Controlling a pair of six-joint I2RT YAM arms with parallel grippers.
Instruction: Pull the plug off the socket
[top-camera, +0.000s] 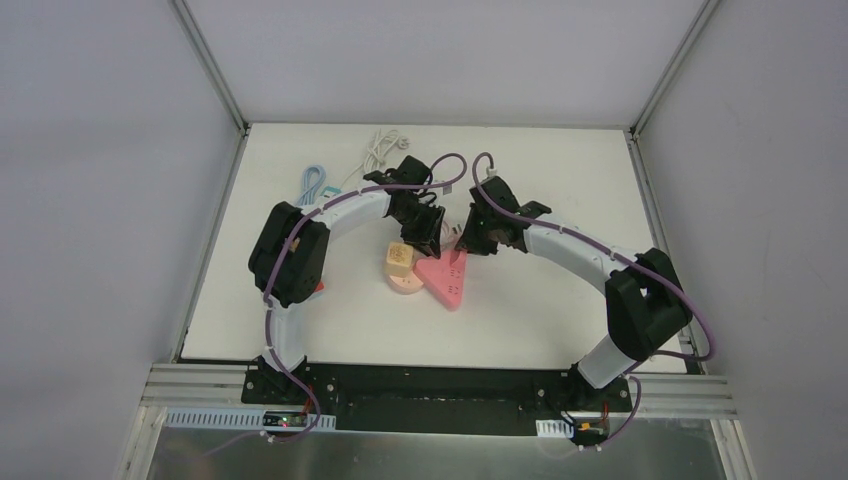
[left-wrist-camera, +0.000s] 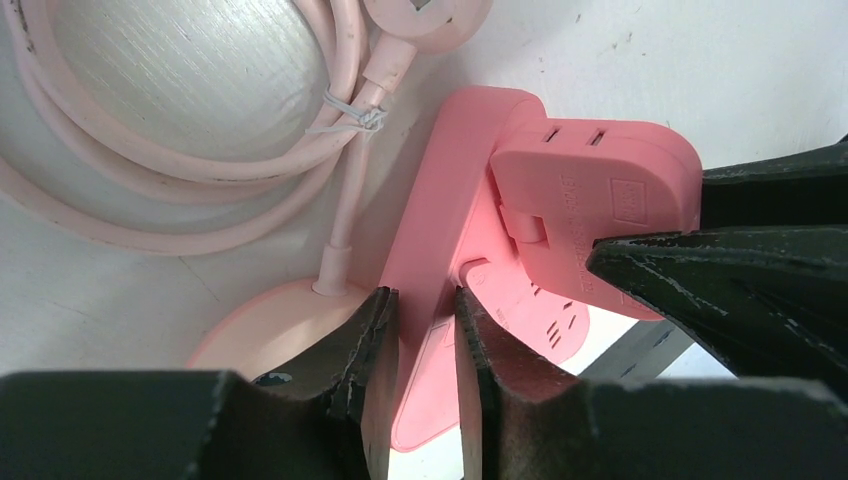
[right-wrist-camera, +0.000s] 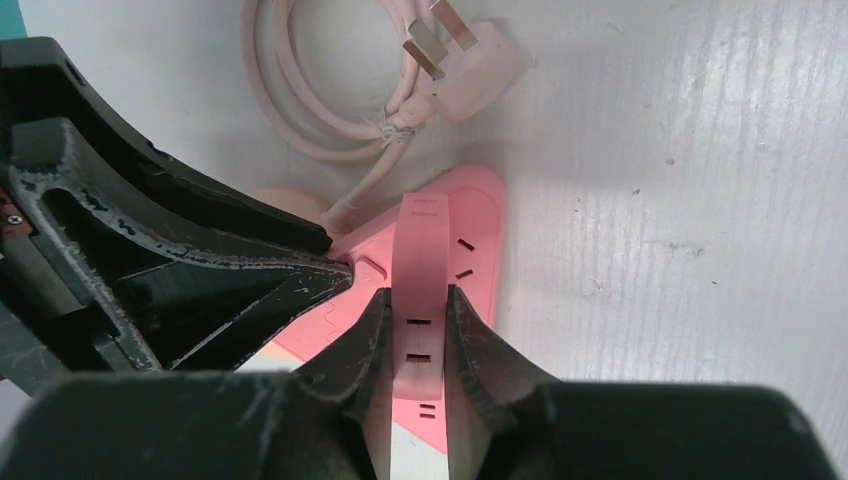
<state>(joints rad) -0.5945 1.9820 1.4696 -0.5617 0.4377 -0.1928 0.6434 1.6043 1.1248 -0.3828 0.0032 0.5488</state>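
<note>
A pink triangular socket (top-camera: 447, 280) lies mid-table. A pink block-shaped plug (left-wrist-camera: 600, 190) sits on its top face. My left gripper (left-wrist-camera: 425, 300) is shut on the socket's edge (left-wrist-camera: 440, 230), one finger (left-wrist-camera: 370, 340) on each side. My right gripper (right-wrist-camera: 415, 295) is shut on the plug (right-wrist-camera: 422, 250), pinching its two flat sides, above the socket (right-wrist-camera: 480, 225). In the top view the left gripper (top-camera: 425, 238) and right gripper (top-camera: 470, 238) meet over the socket's far corner. I cannot tell if the plug's pins are still seated.
The round base's pale pink cord (left-wrist-camera: 200, 150) is coiled beside it and ends in a pale pink mains plug (right-wrist-camera: 470, 70). The round pale pink base (top-camera: 405, 285) with a beige block (top-camera: 398, 260) lies left of the socket. A white cable (top-camera: 385, 150) and a blue cable (top-camera: 313, 183) lie at the back.
</note>
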